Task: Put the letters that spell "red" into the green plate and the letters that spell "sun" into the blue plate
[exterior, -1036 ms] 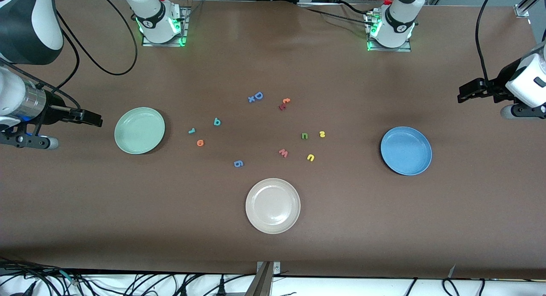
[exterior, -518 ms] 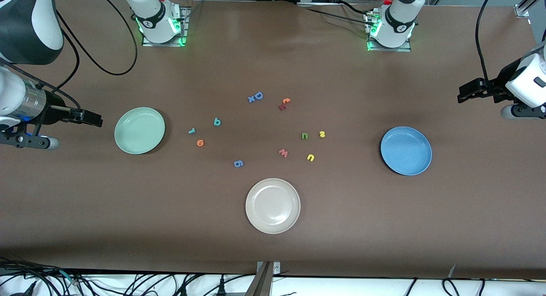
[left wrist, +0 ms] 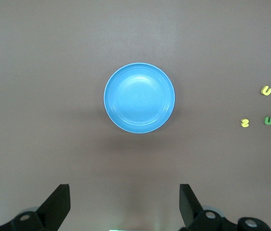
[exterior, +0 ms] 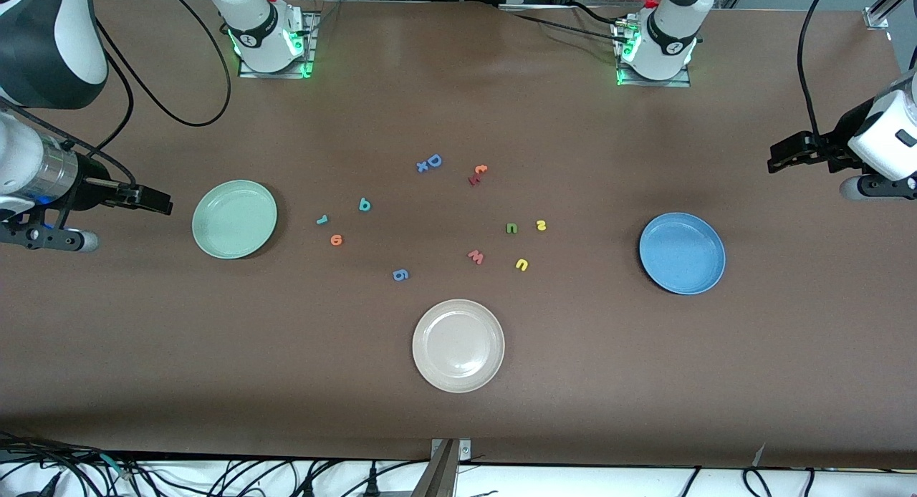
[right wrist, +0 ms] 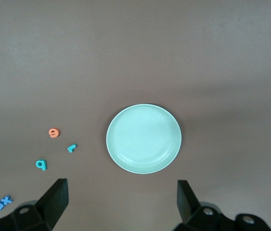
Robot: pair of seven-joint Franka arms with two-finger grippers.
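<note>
Brown matte tabletop (exterior: 458,425) carries smooth round plates: the green plate (exterior: 234,219) toward the right arm's end, the blue plate (exterior: 682,253) toward the left arm's. Tiny foam letters lie between them: teal "r" (exterior: 322,220), orange "e" (exterior: 336,240), teal "d" (exterior: 365,205); yellow "s" (exterior: 541,225), yellow "u" (exterior: 521,265), green "n" (exterior: 511,228). Both the left gripper (left wrist: 125,204) and the right gripper (right wrist: 122,202) hang spread and empty.

The loose letters (exterior: 430,214) lie between the two end plates (exterior: 234,219) (third plate (exterior: 458,346) nearer the front camera).
</note>
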